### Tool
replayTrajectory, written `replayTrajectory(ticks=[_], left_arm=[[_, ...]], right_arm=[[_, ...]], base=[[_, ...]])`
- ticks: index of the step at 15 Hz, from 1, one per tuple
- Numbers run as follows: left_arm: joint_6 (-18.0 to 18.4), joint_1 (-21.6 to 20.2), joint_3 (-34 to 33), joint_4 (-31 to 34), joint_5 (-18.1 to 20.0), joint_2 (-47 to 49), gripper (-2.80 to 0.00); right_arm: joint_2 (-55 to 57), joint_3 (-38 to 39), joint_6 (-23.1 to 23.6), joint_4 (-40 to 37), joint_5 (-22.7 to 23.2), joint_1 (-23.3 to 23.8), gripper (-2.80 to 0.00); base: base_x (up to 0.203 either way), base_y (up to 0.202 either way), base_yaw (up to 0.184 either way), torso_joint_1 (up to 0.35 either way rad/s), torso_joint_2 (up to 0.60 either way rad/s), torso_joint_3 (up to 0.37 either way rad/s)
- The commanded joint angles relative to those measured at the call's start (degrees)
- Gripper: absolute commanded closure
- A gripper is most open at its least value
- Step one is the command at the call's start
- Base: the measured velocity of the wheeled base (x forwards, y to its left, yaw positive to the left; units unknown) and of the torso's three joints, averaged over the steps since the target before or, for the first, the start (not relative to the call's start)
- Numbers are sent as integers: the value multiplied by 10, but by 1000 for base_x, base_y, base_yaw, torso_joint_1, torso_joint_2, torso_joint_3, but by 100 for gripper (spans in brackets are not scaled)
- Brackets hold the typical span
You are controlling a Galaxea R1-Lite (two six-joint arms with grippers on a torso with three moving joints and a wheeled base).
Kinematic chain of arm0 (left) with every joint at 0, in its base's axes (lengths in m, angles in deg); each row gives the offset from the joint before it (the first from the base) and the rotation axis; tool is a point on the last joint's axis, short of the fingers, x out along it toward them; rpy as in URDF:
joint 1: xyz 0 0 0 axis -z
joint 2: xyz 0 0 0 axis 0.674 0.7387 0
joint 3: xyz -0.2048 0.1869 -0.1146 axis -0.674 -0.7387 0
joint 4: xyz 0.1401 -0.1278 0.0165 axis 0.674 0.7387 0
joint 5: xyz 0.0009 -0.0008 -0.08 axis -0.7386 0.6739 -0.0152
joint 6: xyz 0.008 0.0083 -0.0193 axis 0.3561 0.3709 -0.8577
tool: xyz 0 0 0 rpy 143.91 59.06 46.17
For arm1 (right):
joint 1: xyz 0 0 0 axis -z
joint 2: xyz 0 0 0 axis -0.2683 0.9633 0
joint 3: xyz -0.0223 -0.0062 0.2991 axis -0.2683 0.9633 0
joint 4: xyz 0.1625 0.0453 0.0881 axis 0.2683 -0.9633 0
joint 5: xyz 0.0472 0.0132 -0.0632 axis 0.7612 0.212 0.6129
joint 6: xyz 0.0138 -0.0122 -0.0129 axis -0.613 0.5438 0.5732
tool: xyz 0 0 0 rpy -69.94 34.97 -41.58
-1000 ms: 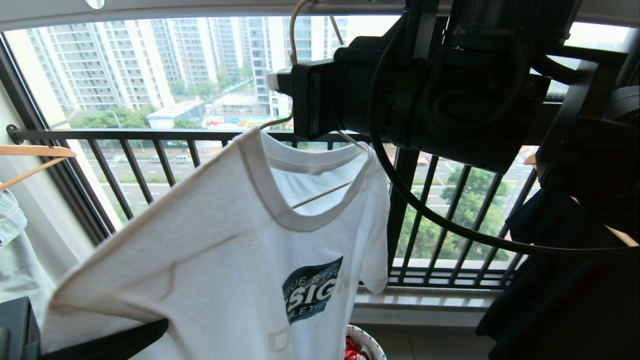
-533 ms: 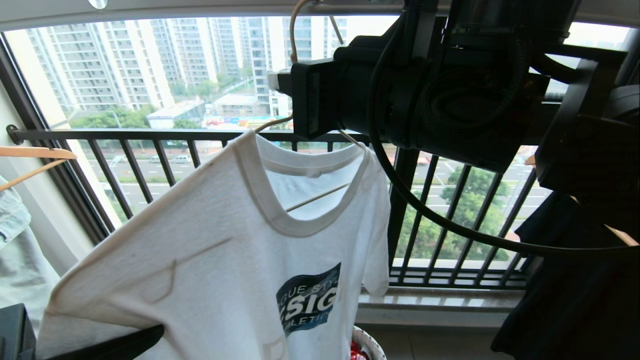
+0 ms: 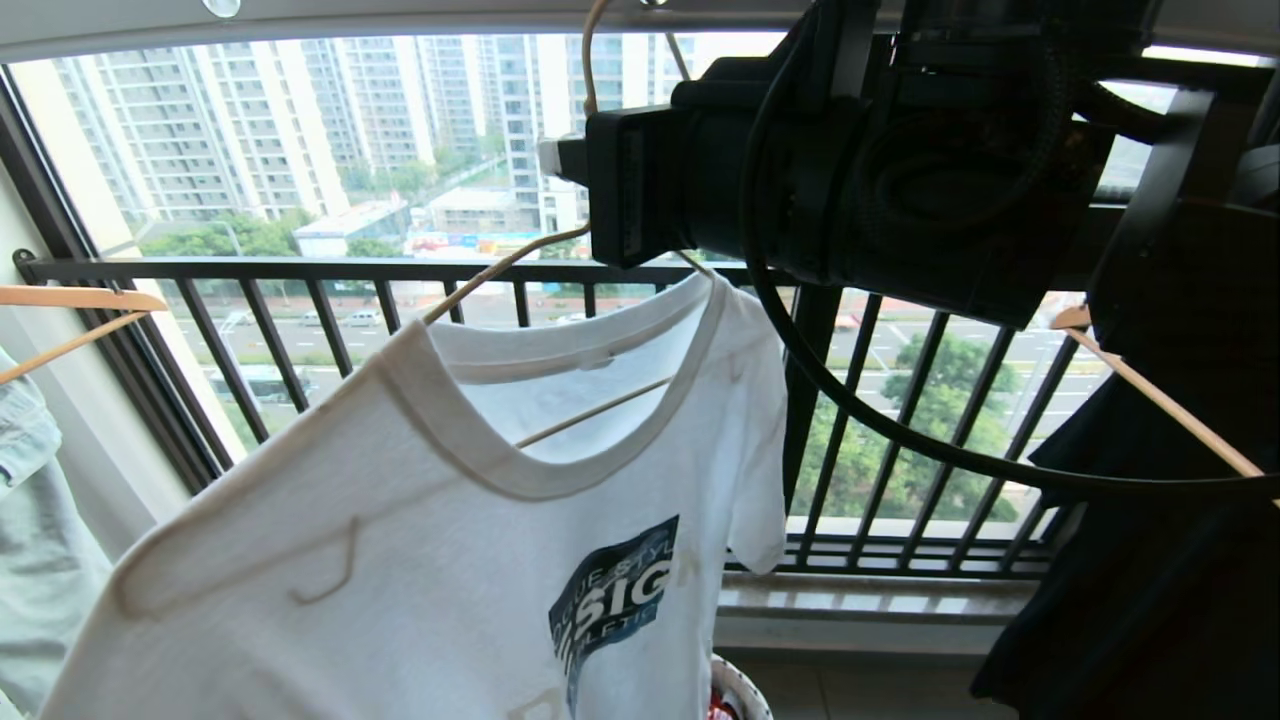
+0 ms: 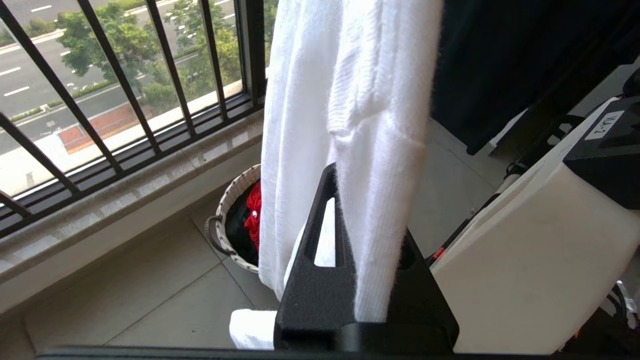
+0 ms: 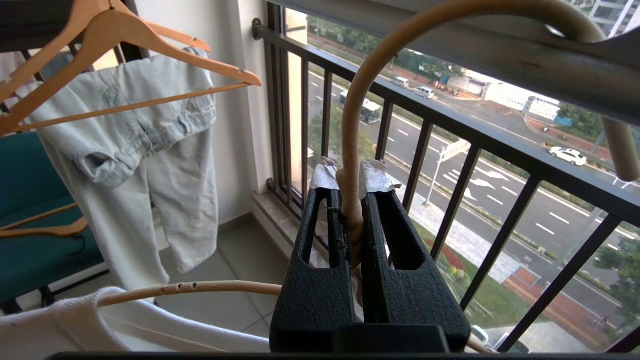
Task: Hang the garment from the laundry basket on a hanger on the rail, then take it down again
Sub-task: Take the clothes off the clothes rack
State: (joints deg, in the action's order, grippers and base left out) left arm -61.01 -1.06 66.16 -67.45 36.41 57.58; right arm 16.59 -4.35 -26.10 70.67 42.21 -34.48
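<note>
White cotton fills the middle of the head view: one garment (image 3: 420, 560), a T-shirt with a ribbed collar and one dark blue print on the chest, hangs on one thin cream hanger (image 3: 500, 268). Its shoulder toward the robot's left is still on the wire, and a bare stretch of the hanger arm shows above the collar. The hook of the hanger (image 5: 450, 20) curves over one grey rail (image 5: 500, 55). The right gripper (image 5: 351, 175) is up near the rail, and its two fingers are pressed together on the neck of the hanger, just under the hook; the wire runs down between them. The left gripper (image 4: 372, 210) is lower, at the hanging part of the garment (image 4: 380, 125), and its two fingers are closed on a fold of the white cloth, which goes down between them. One laundry basket (image 4: 227, 210) stands on the floor under the garment, by the window sill, with red and dark cloth inside. At the robot's left, two wooden hangers (image 5: 125, 35) hang, and one carries a pale denim garment (image 5: 145, 145). At the robot's right one black garment (image 3: 1140, 590) hangs on a third wooden hanger.
</note>
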Motion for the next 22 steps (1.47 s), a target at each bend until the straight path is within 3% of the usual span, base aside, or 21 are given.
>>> replayTrajectory(ticks=[1,11,12,16,18,20,22], left_arm=[[-5,0,-1,11,0,-31,0],[-6,0,37,7,-1,7,0],[-6,-1,40,8,-1,7,-280],[-6,-1,44,13,-1,-5,-280],[-6,-3,51,15,-22,-39,-280],[-12,-34,100,65,-55,-79,-280],[-41,-54,123,95,-55,-91,-280]], right_arm=[[-5,-2,0,1,0,1,0],[-7,-1,2,-3,0,1,0],[-7,-1,2,-3,0,1,0],[-13,4,15,-14,0,0,0],[-17,12,26,-14,1,0,0],[-18,13,26,-15,0,0,0],[-15,16,27,-16,0,1,0]], base=[[0,0,0,0,0,0],[0,0,0,0,0,0],[0,0,0,0,0,0],[0,0,0,0,0,0],[0,0,0,0,0,0],[0,0,0,0,0,0],[0,0,0,0,0,0]])
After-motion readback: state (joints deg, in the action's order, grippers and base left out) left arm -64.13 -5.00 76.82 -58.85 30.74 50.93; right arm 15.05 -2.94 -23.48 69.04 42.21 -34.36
